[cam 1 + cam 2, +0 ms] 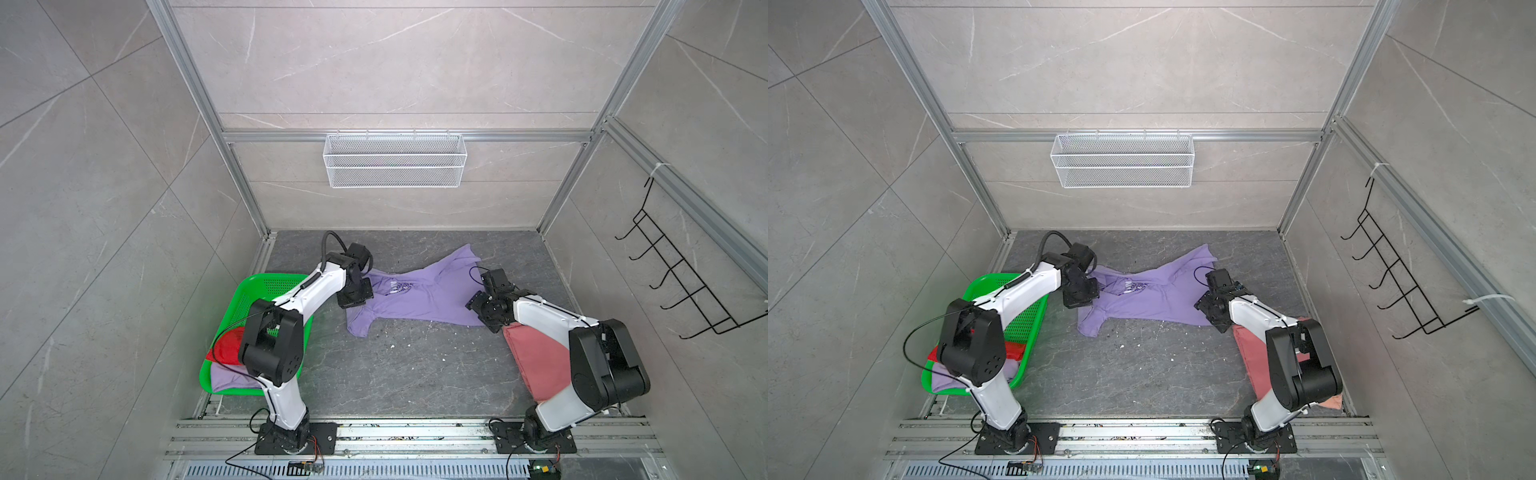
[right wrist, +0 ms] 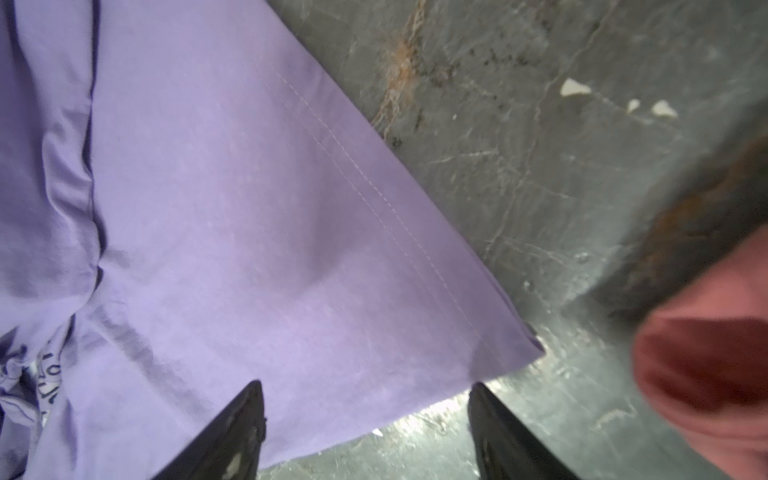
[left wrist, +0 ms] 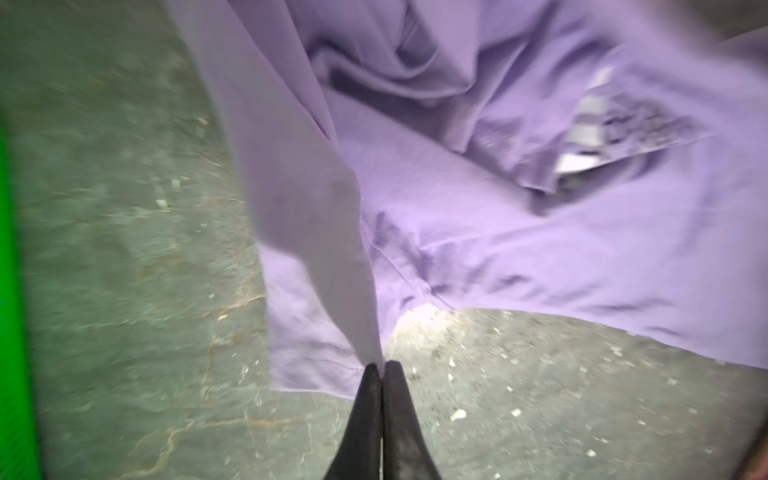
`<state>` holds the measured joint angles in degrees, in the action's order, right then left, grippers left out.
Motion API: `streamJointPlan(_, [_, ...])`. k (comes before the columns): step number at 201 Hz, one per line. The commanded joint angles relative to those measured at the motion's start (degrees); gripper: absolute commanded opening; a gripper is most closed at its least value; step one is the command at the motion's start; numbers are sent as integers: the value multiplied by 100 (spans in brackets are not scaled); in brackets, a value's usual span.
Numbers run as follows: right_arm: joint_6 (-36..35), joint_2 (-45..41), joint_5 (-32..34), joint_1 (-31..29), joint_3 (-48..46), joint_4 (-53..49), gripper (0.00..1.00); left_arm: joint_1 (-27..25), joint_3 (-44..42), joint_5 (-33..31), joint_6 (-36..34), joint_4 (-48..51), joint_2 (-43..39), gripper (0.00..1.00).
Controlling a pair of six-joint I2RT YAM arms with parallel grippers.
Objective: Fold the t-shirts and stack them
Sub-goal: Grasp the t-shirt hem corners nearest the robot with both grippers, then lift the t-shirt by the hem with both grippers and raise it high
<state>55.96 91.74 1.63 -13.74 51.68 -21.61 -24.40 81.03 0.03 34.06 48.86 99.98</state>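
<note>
At the left, a green perforated plastic basket [image 1: 237,305] holds a bright red cotton t-shirt [image 1: 226,347] and a plain lavender t-shirt [image 1: 232,380]. The left gripper [image 3: 381,365] is pinched together, apparently on a fold of the lavender cotton t-shirt with white chest print [image 1: 428,301] spread mid-table; that view is blurred. The right gripper [image 2: 366,388] stands apart over its hem corner, beside a folded salmon-pink t-shirt [image 1: 536,361].

Lavender printed t-shirt [image 1: 432,303]: soft matt cloth, creased, hem double-stitched; salmon-pink folded t-shirt [image 1: 536,361]: matt cloth; dark grey veined tabletop [image 1: 395,374]: smooth stone-look surface, faint sheen, white flecks; green perforated basket [image 1: 274,284]: smooth glossy plastic; white wall basket [image 1: 395,166]: fine wire mesh.
</note>
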Motion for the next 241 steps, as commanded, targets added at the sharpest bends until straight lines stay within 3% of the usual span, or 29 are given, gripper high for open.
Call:
streamJointPlan(1, [175, 306, 76, 23, 281, -472, 75, 5, 42, -251, -171, 224, -515, 0])
streamJointPlan(53, [650, -11, 697, 33, 84, -1140, 75, 23, -265, -584, 25, 52, -1076, 0])
streamJointPlan(125, [811, 687, 762, 79, 84, -387, 70, 128, -434, -831, -63, 5, -1592, 0])
streamJointPlan(137, [666, 806, 714, 76, 168, -248, 59, 141, -510, -860, -23, -25, -1691, 0])
streamJointPlan(158, [614, 888, 655, 77, 341, -251, 21, 179, -623, -910, -1, -103, -1886, 0])
streamJointPlan(171, [601, 715, 661, 82, 361, -193, 9, 243, -611, -952, 2, -121, -2009, 0])
streamJointPlan(199, [333, -182, 1119, 74, 615, -375, 0, 425, -458, -865, -227, -325, -2385, 0])
streamJointPlan(241, [-691, -1452, 1857, 75, 1905, -1020, 0, 893, 231, -680, -728, -478, -3003, 0])
